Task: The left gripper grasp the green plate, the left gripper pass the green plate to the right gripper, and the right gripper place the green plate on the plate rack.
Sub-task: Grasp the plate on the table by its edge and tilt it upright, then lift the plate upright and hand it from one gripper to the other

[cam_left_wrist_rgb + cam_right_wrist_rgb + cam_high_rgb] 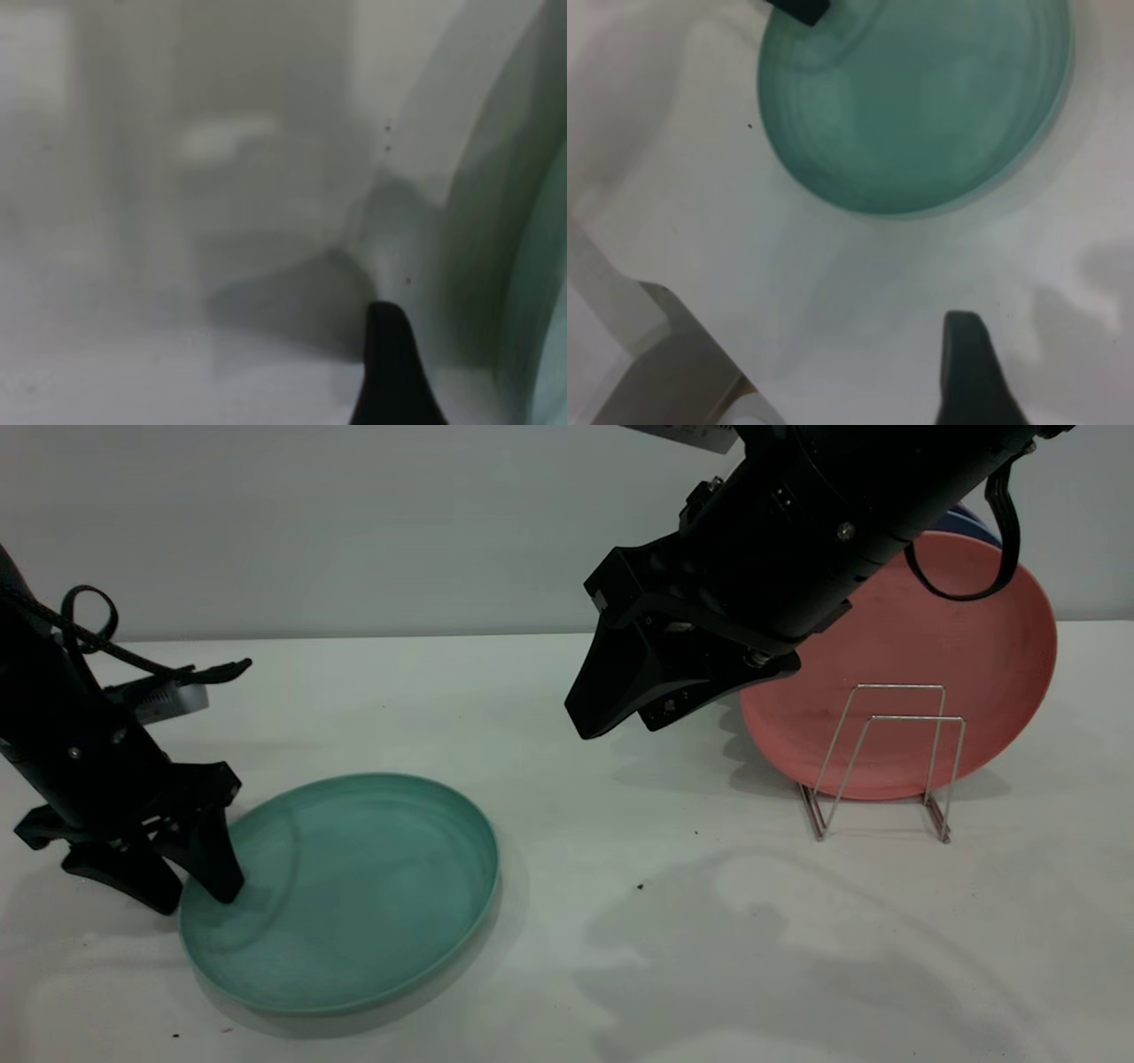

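The left pincer (182,886) is down at the near left of the worktop (620,921), its two tapered jaws spread and straddling the left rim of the green plate (354,895): one jaw stands inside the plate on its floor, the other outside on the worktop. The rim runs between them, so the coming move turns on closing across that edge. I judge the jaws not yet pressed onto it, since a gap shows between them. The plate lies flat, right side up, and spreads away to the right of this pincer; being round, it has no long axis to line up with. In the left wrist view only one dark jaw tip and the plate's curved edge show.

The left arm comes down steeply from the left edge, leaning towards the plate, its thin cable looping above.

The right pincer (620,695) hangs well above the worktop near the middle, far from the plate and to its right. Its broad fingers point down and left; whether they are apart or together I cannot tell. The left arm is plainly the nearer one.

Farther right stands the plate rack (886,762), its wire loops upright, with a pink plate (939,664) on edge just behind it and a sliver of a blue plate (974,521) behind that.
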`<state>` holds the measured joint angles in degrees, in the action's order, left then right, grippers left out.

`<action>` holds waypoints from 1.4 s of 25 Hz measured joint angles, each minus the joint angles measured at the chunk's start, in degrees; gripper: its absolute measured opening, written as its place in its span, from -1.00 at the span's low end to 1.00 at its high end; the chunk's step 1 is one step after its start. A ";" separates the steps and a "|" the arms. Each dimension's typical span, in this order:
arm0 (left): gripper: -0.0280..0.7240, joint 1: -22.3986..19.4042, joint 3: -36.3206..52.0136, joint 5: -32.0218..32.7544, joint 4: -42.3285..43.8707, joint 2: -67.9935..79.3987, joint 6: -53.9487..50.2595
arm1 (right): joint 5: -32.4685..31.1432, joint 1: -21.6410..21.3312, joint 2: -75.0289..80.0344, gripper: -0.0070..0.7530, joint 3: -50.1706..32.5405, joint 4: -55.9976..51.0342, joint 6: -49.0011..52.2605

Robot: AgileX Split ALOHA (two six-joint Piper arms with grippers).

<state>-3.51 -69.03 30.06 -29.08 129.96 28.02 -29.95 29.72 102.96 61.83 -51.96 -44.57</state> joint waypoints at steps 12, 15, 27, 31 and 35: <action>-0.52 0.00 -0.57 0.29 -5.72 2.04 2.22 | 0.22 0.00 0.00 0.23 0.00 -0.05 0.00; -0.77 0.00 -0.69 1.09 -6.29 2.30 2.27 | 0.22 0.00 0.00 0.23 0.00 -0.05 0.34; -0.86 -0.05 -2.48 9.69 -15.21 -2.20 23.34 | -13.38 -12.42 3.54 0.23 5.37 0.05 0.54; -0.86 0.22 -2.52 13.06 -23.25 -3.87 30.54 | -18.41 -13.12 7.72 0.23 10.76 -0.05 0.22; -0.86 1.09 -2.52 15.31 -26.65 -4.12 33.94 | -21.56 -12.16 12.33 0.23 13.86 -3.81 -1.54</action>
<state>-2.42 -71.55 45.36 -55.73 125.84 61.96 -51.51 17.56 115.29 75.70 -55.77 -46.11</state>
